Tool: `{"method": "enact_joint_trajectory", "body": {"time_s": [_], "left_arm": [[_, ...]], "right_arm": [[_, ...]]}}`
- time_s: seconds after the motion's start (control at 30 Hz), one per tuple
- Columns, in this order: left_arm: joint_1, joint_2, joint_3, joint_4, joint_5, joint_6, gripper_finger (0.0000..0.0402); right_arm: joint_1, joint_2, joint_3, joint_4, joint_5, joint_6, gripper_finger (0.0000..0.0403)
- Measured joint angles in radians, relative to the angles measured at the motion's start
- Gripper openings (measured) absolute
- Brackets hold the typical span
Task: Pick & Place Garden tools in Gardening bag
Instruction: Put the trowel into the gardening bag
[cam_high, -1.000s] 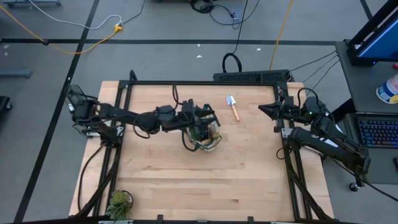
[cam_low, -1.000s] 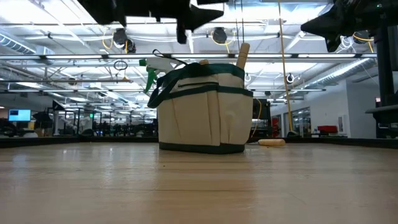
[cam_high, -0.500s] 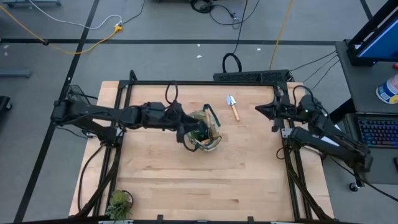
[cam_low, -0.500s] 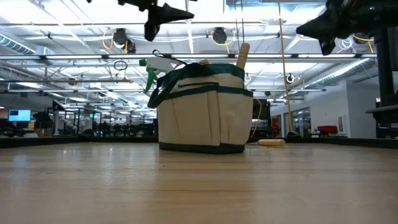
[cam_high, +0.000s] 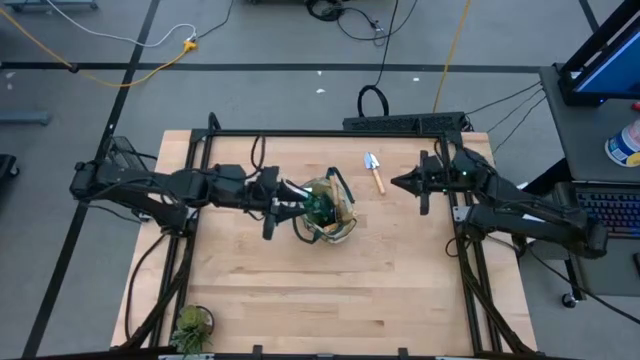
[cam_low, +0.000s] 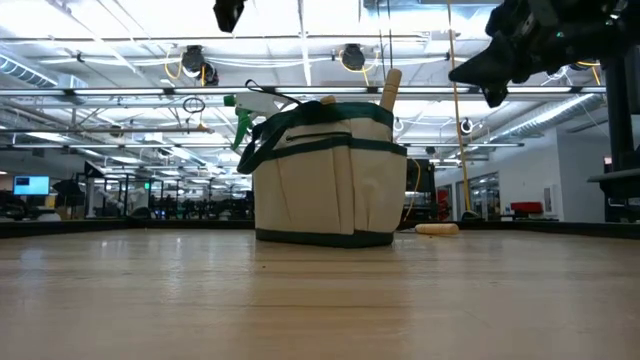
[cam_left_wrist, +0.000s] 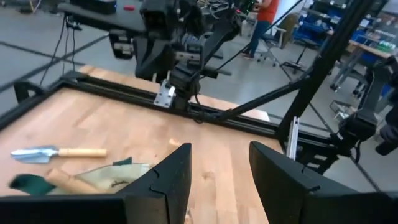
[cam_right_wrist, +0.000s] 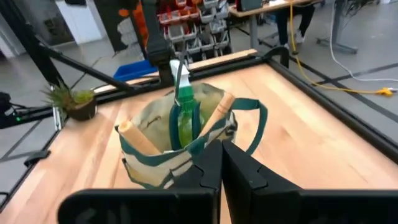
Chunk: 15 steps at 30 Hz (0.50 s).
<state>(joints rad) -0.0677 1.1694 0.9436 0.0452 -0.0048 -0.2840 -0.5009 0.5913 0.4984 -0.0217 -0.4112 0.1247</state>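
The beige gardening bag (cam_high: 328, 212) with green trim stands upright mid-table, also seen in the low view (cam_low: 325, 180). A green spray bottle (cam_right_wrist: 184, 115) and wooden tool handles (cam_right_wrist: 134, 134) stick out of it. A wooden-handled metal trowel (cam_high: 375, 172) lies flat on the table, just right of the bag and slightly toward the far side. My left gripper (cam_high: 287, 208) is open and empty, just left of the bag and above its height (cam_low: 228, 12). My right gripper (cam_high: 398, 183) is shut and empty, in the air right of the trowel, pointing toward the bag (cam_right_wrist: 220, 163).
A small potted plant (cam_high: 190, 325) stands at the near-left corner of the table. A black frame (cam_high: 330, 132) runs around the tabletop. There is bare wood (cam_high: 330, 290) between the bag and the near edge.
My left gripper has drawn back from over the bag toward the table's left and now stands beside it. My right gripper has moved toward the table's left, closer to the trowel and bag. The bag and trowel have not moved.
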Motion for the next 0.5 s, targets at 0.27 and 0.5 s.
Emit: {"method": "enact_joint_trajectory", "body": {"time_s": [0.27,0.5], "left_arm": [[-0.007,-0.102,-0.105,0.038,0.014,0.036,0.0166],[-0.028,-0.254,-0.317,0.226,0.010,0.039,0.0166]], "right_arm": [[0.047,0.066,0.001,-0.001,0.101,-0.057,0.0000],[0.053,0.129,0.002,-0.005,0.154,-0.100,0.0000]]}}
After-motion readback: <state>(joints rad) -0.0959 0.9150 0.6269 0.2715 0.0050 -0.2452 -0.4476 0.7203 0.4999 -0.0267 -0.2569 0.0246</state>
